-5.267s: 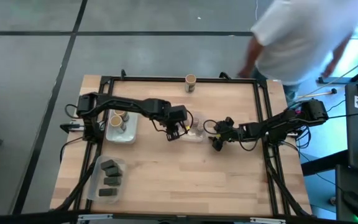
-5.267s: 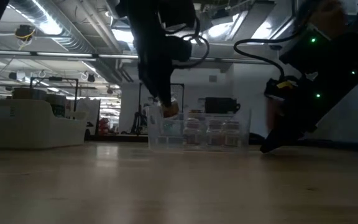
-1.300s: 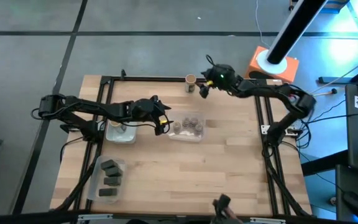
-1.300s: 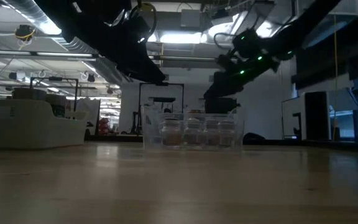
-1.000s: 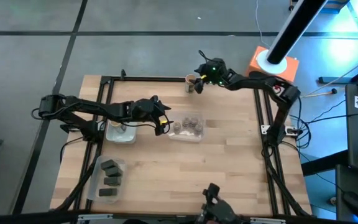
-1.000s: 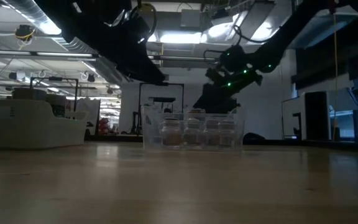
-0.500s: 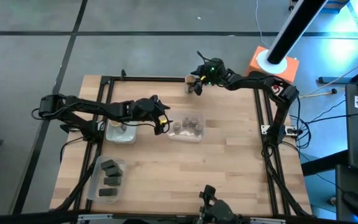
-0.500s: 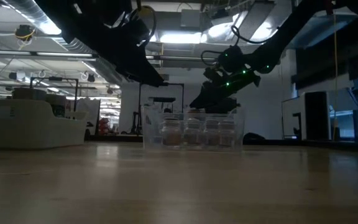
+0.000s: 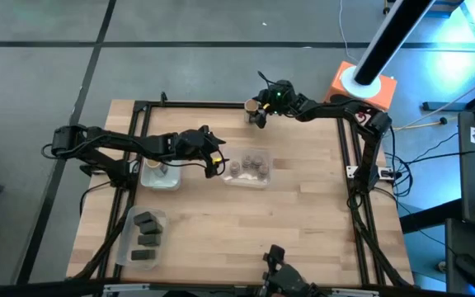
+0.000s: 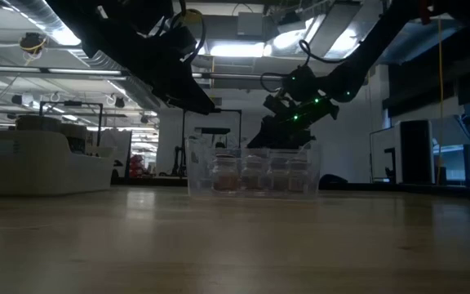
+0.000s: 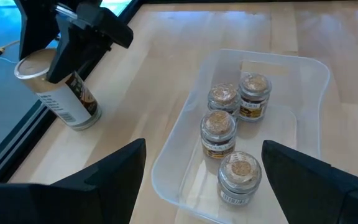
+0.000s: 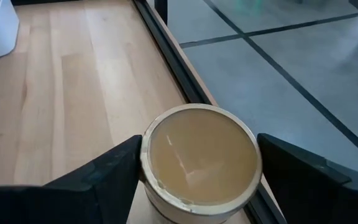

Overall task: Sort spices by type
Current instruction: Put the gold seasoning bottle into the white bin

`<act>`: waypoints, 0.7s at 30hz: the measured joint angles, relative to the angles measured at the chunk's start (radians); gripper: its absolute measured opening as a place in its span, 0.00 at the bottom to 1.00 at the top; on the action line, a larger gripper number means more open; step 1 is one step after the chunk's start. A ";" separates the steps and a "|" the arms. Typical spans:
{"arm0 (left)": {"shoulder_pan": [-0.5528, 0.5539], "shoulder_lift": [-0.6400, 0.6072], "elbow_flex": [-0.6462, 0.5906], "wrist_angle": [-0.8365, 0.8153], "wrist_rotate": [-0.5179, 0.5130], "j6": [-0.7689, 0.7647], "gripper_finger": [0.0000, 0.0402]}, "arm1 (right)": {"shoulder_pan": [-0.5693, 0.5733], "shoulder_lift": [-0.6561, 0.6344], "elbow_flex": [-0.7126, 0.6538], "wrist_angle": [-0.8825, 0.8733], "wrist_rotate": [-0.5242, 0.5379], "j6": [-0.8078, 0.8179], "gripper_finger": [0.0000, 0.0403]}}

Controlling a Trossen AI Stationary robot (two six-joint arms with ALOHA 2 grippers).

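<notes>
Right gripper (image 12: pixel 197 180) jaws wide, straddling the tan-topped cylindrical cardboard spice jar (image 12: pixel 199 158) at table's far edge; next: close and lift

Labels on the squat jars (image 11: pixel 235 124) too small to read

From overhead you are getting even, bright light on the counter (image 9: pixel 287 214), with only soft, short shadows under the arms and a cyan glow spilling in at the right edge. At counter height you are looking into glaring ceiling lights (image 10: pixel 235 49), so both arms are showing as black silhouettes and the near wood is lying dim and blurred. Your wrist cameras are seeing clearly: the tan-topped jar (image 12: pixel 197 158) is catching a faint sheen on its lid, while the dark fingers (image 11: pixel 104 174) up close are going soft.
</notes>
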 joint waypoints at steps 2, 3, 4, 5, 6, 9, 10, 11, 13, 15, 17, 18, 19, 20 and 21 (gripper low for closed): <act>0.000 0.000 0.000 0.000 0.000 0.000 0.76 | 0.000 0.001 -0.001 0.008 -0.005 0.000 0.77; 0.000 0.000 0.000 0.000 0.000 -0.001 0.76 | 0.000 0.001 -0.002 0.009 -0.006 0.000 0.77; 0.000 0.000 0.000 0.000 0.000 -0.003 0.76 | 0.000 0.001 -0.002 0.009 -0.007 -0.001 0.77; 0.000 0.000 0.000 0.000 0.000 -0.006 0.76 | 0.000 0.001 -0.002 0.008 -0.007 -0.001 0.77; 0.000 0.000 0.000 0.000 0.000 -0.009 0.76 | 0.000 0.001 -0.002 0.006 -0.007 -0.001 0.77; 0.000 0.000 0.000 0.000 0.000 -0.011 0.76 | 0.000 0.001 -0.001 -0.003 -0.007 0.000 0.76; 0.000 0.000 0.000 0.000 0.000 -0.011 0.76 | 0.000 0.001 -0.001 -0.006 -0.007 -0.001 0.75; 0.000 0.000 0.000 0.000 0.000 -0.012 0.76 | 0.000 0.001 -0.001 -0.010 -0.007 -0.002 0.74; 0.000 0.000 0.000 0.000 0.000 -0.013 0.76 | 0.000 0.000 0.000 -0.017 -0.007 -0.003 0.72; 0.000 0.000 0.000 0.000 0.000 -0.014 0.76 | 0.000 -0.001 0.000 -0.022 -0.007 -0.003 0.70; 0.000 0.000 0.000 0.000 0.000 -0.018 0.76 | 0.000 -0.001 0.000 -0.023 -0.007 -0.002 0.70; 0.000 0.000 0.000 0.000 0.000 -0.019 0.76 | 0.000 -0.001 0.000 -0.024 -0.007 -0.002 0.70; 0.000 0.000 0.000 0.000 0.000 -0.020 0.76 | 0.000 -0.001 0.000 -0.023 -0.007 -0.001 0.70; 0.000 0.000 0.000 -0.001 0.000 -0.023 0.76 | 0.001 -0.001 0.000 -0.021 -0.007 0.000 0.70; 0.000 0.000 0.000 -0.001 0.000 -0.034 0.76 | 0.006 -0.001 0.000 -0.018 -0.007 0.001 0.71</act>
